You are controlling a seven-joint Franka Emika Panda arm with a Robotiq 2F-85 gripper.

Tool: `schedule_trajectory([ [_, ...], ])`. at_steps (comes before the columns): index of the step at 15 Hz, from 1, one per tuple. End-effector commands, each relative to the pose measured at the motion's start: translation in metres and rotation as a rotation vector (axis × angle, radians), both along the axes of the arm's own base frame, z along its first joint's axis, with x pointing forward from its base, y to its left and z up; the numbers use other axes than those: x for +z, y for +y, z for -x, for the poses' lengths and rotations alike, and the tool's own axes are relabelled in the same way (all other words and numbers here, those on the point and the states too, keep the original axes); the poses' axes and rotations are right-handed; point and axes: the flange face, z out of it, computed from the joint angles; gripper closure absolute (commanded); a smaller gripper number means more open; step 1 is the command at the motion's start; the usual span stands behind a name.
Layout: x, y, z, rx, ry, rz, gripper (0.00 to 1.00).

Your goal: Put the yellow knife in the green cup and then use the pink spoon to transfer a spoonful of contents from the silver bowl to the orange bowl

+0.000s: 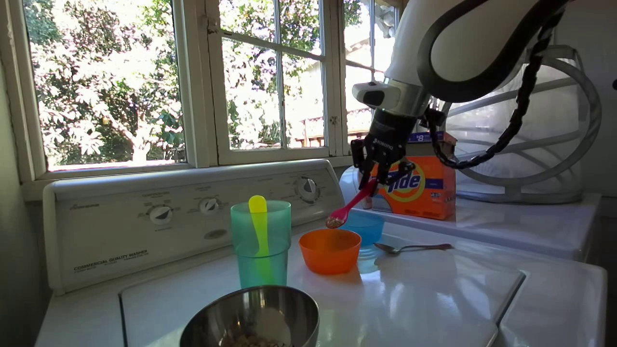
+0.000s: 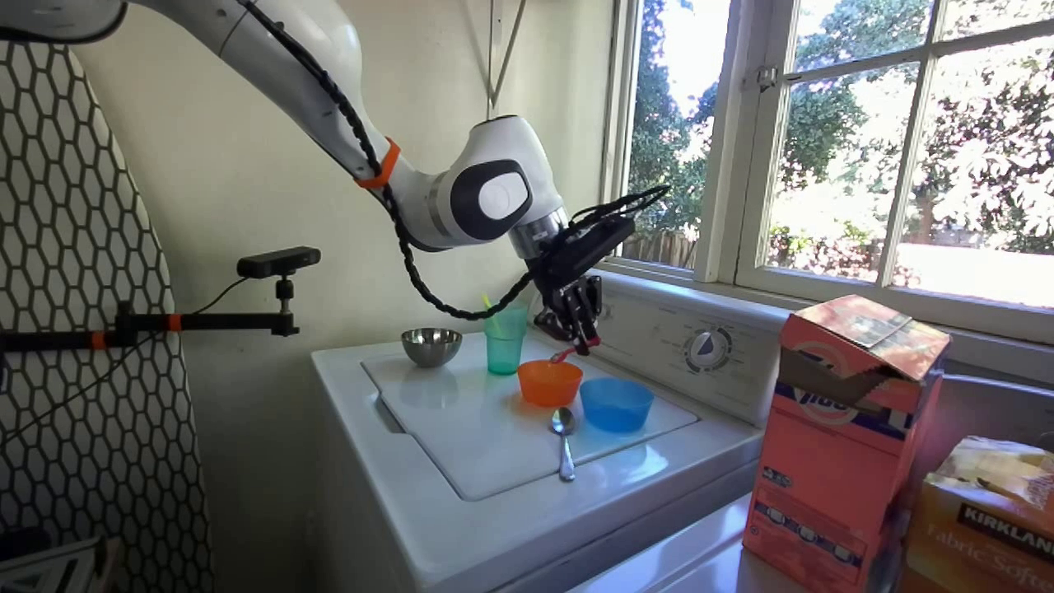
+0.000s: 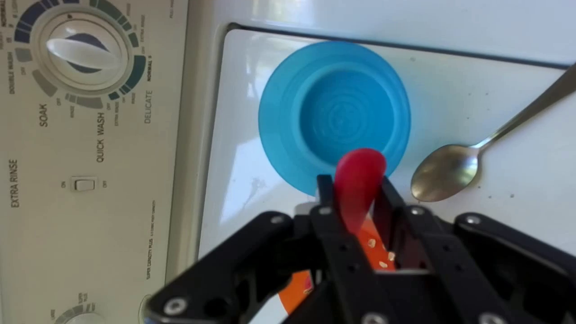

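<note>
My gripper (image 1: 372, 185) is shut on the handle of the pink spoon (image 1: 355, 202), whose rounded end shows in the wrist view (image 3: 360, 173). The spoon slants down, its bowl carrying brownish contents just above the orange bowl (image 1: 330, 255). In the wrist view a few pale flakes lie in the orange bowl (image 3: 366, 243), mostly hidden by my fingers. The yellow knife (image 1: 258, 217) stands in the green cup (image 1: 241, 250), handle end above the rim. The silver bowl (image 1: 207, 315) holds pale contents and stands near the cup, also in an exterior view (image 2: 431, 350).
A blue bowl (image 2: 617, 408) stands beside the orange bowl. A metal spoon (image 2: 565, 445) lies near both on the white washer lid (image 2: 494, 445). The washer's control panel (image 1: 193, 212) rises behind the dishes. A Tide box (image 2: 832, 461) stands beyond the washer.
</note>
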Motion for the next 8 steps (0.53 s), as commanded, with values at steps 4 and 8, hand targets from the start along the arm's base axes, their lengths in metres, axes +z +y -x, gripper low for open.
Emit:
schedule_trajectory([
  [4, -0.005, 0.032, 0.022, 0.148, -0.062, 0.085, 0.94],
  [8, -0.010, 0.028, 0.031, 0.187, -0.037, 0.180, 0.94],
])
